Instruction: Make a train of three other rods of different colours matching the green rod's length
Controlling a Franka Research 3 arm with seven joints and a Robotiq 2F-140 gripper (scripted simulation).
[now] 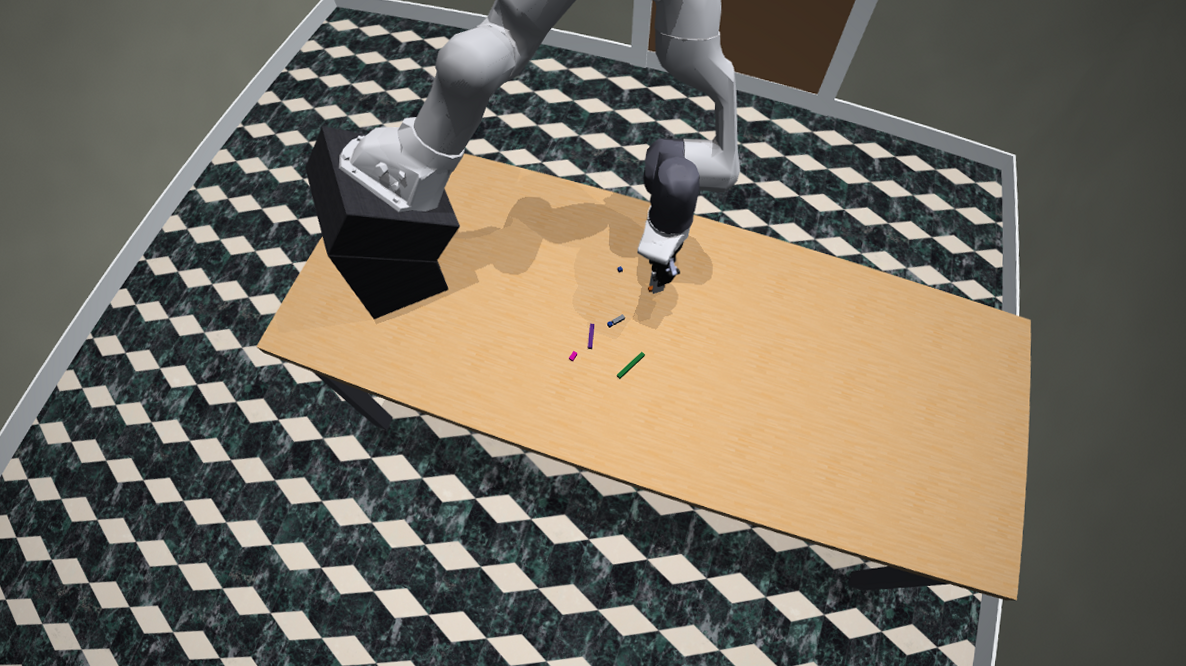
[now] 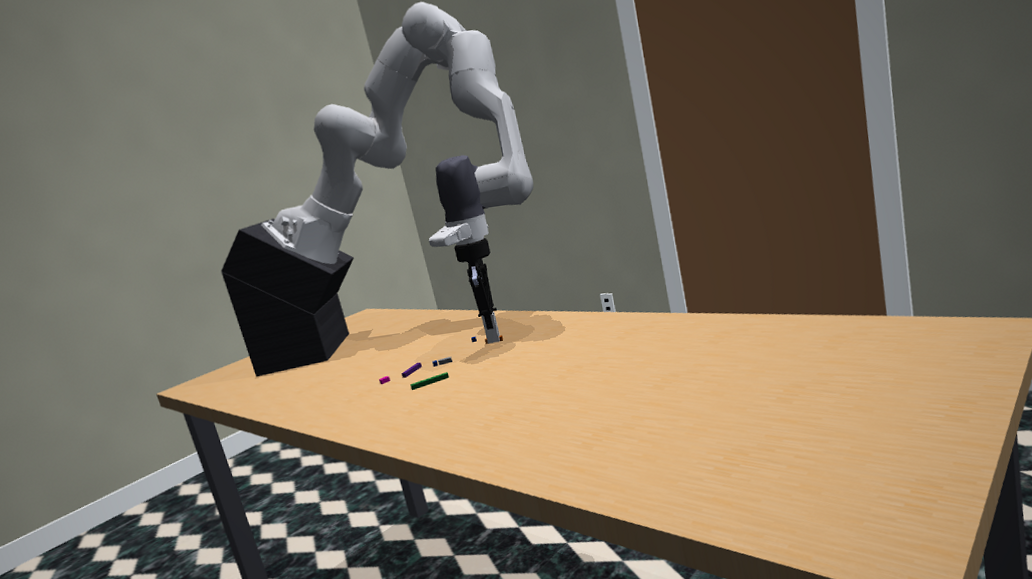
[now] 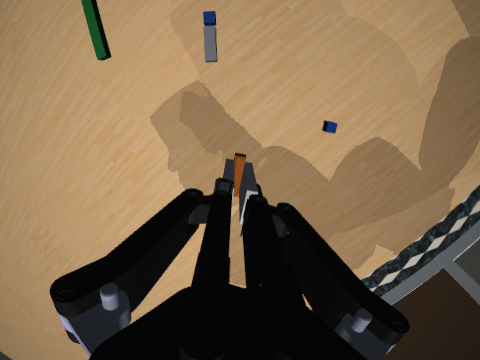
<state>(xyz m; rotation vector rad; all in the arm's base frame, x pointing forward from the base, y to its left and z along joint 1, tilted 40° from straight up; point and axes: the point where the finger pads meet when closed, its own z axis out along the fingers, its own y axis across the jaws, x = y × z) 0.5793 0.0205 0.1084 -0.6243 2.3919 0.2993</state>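
Note:
My gripper (image 3: pixel 236 173) (image 2: pixel 493 341) is shut on the orange rod (image 3: pixel 240 167) (image 1: pixel 651 289), low at the table top. A grey rod (image 3: pixel 210 45) (image 1: pixel 618 319) lies in line with a blue rod (image 3: pixel 209 18) (image 1: pixel 610 324) at its end, with no visible gap. A second blue rod (image 3: pixel 330 127) (image 1: pixel 620 268) (image 2: pixel 473 338) lies alone. The green rod (image 1: pixel 631 365) (image 2: pixel 429 380) (image 3: pixel 96 32) lies nearer the front edge. A purple rod (image 1: pixel 591 335) (image 2: pixel 411 370) and a magenta rod (image 1: pixel 573 356) (image 2: pixel 383 380) lie left of it, apart from each other.
The wooden table (image 1: pixel 846 386) (image 2: pixel 699 406) bears all the rods but the orange one. The arm's black base block (image 1: pixel 391 232) (image 2: pixel 279 312) stands at the table's left end. The arm's shadow falls around the gripper and the lone blue rod.

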